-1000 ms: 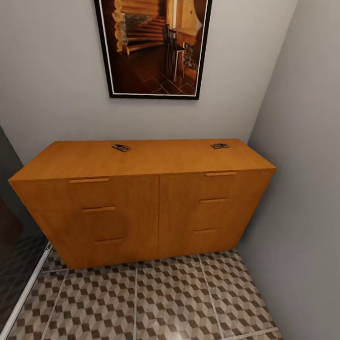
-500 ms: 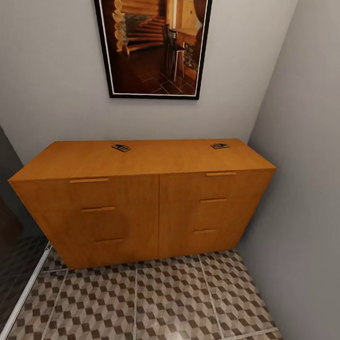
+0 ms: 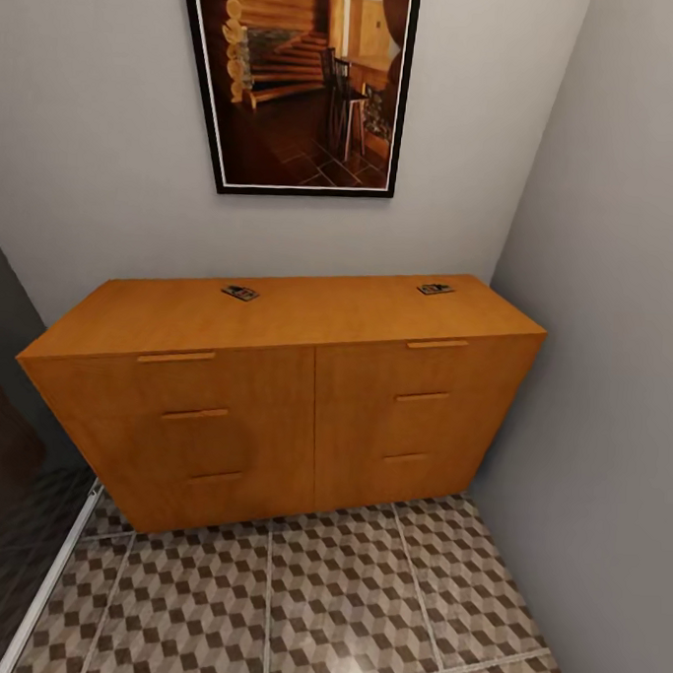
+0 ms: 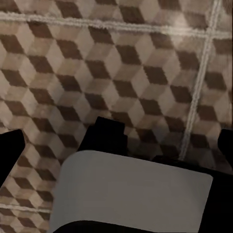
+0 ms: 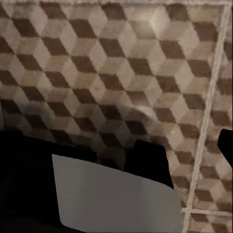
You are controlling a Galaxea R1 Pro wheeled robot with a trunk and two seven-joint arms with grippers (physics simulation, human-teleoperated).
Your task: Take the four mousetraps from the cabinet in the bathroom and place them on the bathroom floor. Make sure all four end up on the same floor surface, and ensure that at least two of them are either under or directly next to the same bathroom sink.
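Nothing in the head view has shifted across the last second; we stand parked before the low orange-brown wooden cabinet (image 3: 275, 373), and it sits exactly as it did. On its flat top we see two of the small flat tan mousetraps with dark metal parts: one (image 3: 240, 293) toward the cabinet top's 11 o'clock, the other (image 3: 436, 288) near its 2 o'clock corner, well apart from each other; both lie flat, close to the back wall under a dark-framed picture of a log interior (image 3: 301, 78). The remaining two traps we cannot locate; they may be in the drawers, which all look closed. The brown, beige and cream cube-patterned tiled floor (image 3: 293, 601) spreads at 6 o'clock below the cabinet.

Both wrist views look down at that same tiling past a pale grey robot panel (image 4: 131, 194); dark finger edges (image 5: 225, 143) at the borders suggest spread jaws, but we cannot tell for either gripper whether it is released or clenched, and we see nothing held.

We judge the stillness a pause before reaching; the pickup has not begun, and next comes raising an arm toward the nearer trap.
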